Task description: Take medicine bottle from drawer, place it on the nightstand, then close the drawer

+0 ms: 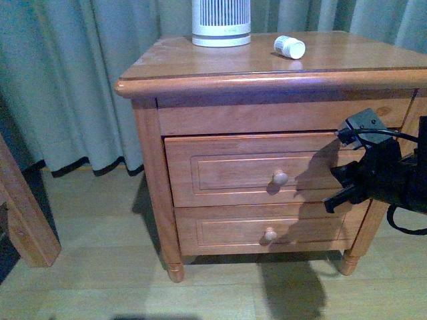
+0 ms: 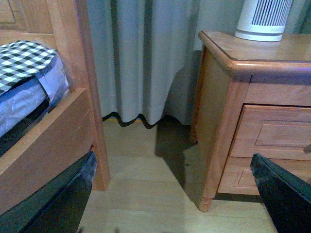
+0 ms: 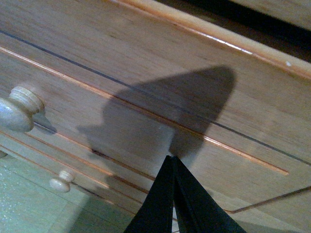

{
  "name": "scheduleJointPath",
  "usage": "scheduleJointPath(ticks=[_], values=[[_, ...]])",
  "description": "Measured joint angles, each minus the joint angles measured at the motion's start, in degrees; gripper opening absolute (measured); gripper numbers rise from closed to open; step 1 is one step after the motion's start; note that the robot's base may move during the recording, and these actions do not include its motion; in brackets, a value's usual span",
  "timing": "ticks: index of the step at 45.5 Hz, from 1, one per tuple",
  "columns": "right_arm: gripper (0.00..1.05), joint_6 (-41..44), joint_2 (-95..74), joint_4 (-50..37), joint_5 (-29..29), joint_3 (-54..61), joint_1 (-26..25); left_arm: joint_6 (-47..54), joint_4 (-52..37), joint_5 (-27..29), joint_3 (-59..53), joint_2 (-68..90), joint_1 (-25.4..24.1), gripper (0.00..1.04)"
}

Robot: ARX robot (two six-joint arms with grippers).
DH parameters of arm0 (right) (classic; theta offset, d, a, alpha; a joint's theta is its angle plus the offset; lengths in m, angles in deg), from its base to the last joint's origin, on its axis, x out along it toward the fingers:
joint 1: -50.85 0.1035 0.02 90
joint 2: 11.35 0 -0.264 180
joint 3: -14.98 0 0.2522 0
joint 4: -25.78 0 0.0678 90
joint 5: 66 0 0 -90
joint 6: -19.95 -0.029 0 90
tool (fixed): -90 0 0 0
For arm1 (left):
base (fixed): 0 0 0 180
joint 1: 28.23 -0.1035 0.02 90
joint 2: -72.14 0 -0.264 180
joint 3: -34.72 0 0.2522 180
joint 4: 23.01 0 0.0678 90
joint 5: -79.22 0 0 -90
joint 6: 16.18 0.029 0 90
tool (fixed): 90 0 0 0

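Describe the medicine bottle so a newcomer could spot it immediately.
Find the reddish-brown nightstand in front of the curtain. On its top, towards the right, the medicine bottle lies on its side. It is small, white and smooth, unlike the much larger ribbed white cylinder standing upright nearby.

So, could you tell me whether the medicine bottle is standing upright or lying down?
Lying down: the medicine bottle rests on its side on the nightstand top.

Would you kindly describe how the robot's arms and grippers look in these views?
The right arm is matte black and blocky, with a small grey box near its top and looping black cables. The right gripper has slim, glossy black jaws tapering to points. Of the left gripper, two dark glossy jaws show.
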State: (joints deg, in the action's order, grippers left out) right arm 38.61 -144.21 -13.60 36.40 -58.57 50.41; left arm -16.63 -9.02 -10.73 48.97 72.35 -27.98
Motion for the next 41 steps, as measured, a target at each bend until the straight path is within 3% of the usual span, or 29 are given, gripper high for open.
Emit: scheduleJointPath(ticks=[9, 18, 29, 41], values=[[0.03, -1.9, 0.0, 0.3, 0.3, 0.0, 0.1, 0.0, 0.0, 0.0, 0.0, 0.0, 0.0, 0.98], [0.03, -9.9, 5.3, 4.9, -3.0, 3.8, 1.2, 0.0, 0.0, 0.0, 0.0, 0.0, 0.0, 0.98], [0.03, -29.9, 29.5, 13.8, 2.5, 25.4, 1.2, 0.0, 0.0, 0.0, 0.0, 0.0, 0.0, 0.98], [0.03, -33.5, 66.0, 28.1, 7.4, 31.5, -7.3, 0.0, 0.0, 0.0, 0.0, 0.0, 0.0, 0.98]])
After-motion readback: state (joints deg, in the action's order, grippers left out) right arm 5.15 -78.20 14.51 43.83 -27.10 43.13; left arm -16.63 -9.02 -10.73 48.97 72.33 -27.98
